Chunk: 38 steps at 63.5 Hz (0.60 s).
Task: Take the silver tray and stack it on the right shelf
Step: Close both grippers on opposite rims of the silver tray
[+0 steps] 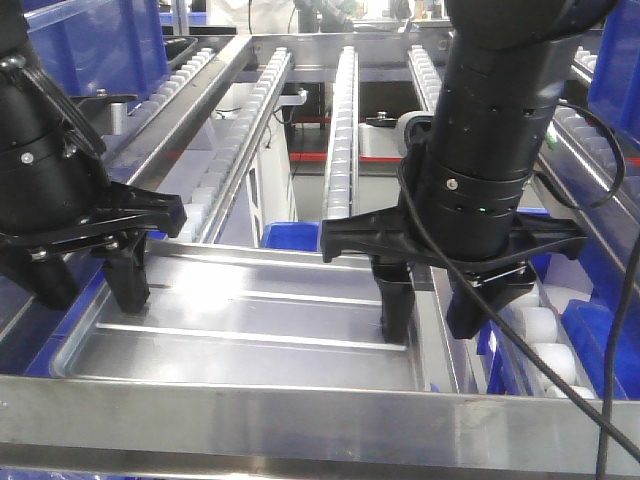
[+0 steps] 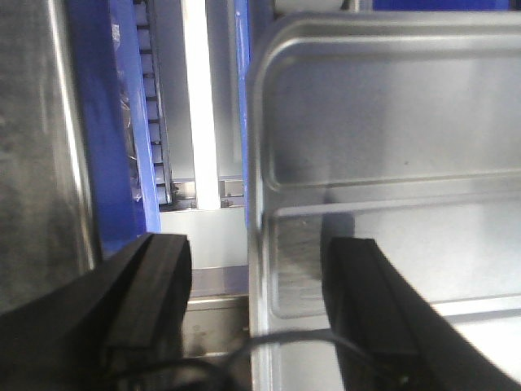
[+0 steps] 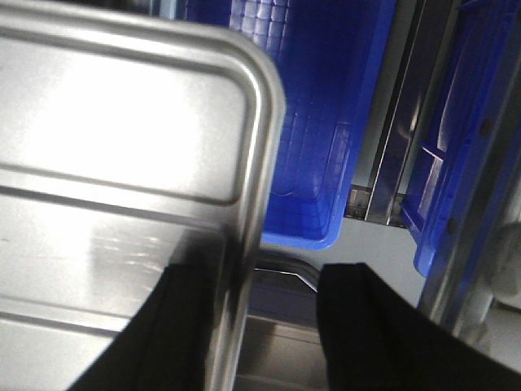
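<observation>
The silver tray [image 1: 250, 320] lies flat just behind the broad steel front bar [image 1: 300, 415] of the right shelf, two ribs showing across its base. My left gripper [image 1: 85, 285] is open and straddles the tray's left rim, one finger inside the tray; the left wrist view shows the rim [image 2: 259, 163] between its fingers [image 2: 256, 293]. My right gripper [image 1: 437, 310] is open and straddles the right rim. In the right wrist view [image 3: 273, 326] its inner finger sits close against the rim [image 3: 264, 163] and the outer one stands apart. Neither pair of jaws is closed on the tray.
Roller lanes [image 1: 343, 130] slope up behind the tray. White rollers [image 1: 545, 340] run along the right. A blue bin [image 1: 290, 235] sits below the rack, also seen in the right wrist view [image 3: 317, 122]. Blue crates [image 1: 90, 40] stand at back left. A second metal corner [image 3: 293, 273] shows beneath the tray.
</observation>
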Motion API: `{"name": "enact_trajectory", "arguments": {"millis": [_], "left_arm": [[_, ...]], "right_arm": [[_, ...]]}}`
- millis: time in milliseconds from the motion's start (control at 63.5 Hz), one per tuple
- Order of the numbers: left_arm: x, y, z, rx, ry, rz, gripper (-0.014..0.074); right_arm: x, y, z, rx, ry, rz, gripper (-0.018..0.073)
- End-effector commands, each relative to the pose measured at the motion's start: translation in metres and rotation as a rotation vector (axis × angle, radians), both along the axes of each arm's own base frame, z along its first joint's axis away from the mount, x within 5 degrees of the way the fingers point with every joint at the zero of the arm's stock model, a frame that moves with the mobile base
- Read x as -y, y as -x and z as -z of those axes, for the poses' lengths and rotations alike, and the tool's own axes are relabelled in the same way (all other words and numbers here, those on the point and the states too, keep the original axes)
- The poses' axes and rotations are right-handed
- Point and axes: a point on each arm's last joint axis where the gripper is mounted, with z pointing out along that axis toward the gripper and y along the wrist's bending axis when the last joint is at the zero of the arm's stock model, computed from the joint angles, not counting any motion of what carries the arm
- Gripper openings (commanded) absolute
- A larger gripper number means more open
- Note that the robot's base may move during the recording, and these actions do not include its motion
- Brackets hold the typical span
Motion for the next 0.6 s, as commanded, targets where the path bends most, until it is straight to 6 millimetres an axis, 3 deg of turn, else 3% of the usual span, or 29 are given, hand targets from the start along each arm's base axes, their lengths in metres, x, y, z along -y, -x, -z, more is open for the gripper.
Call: {"name": "enact_trajectory", "arguments": {"millis": [0,583], "left_arm": [[0.002,-0.003,-0.02,0.064,0.041,-0.002,0.0287],[0.003,-0.004,0.0,-0.019,-0.006,-0.006,0.0232]], "right_arm": [[-0.002,-0.005,-0.021,0.085,-0.038,-0.013,0.0393],[-0.002,-0.005,-0.022,0.086,-0.038,-0.013,0.0393]]}}
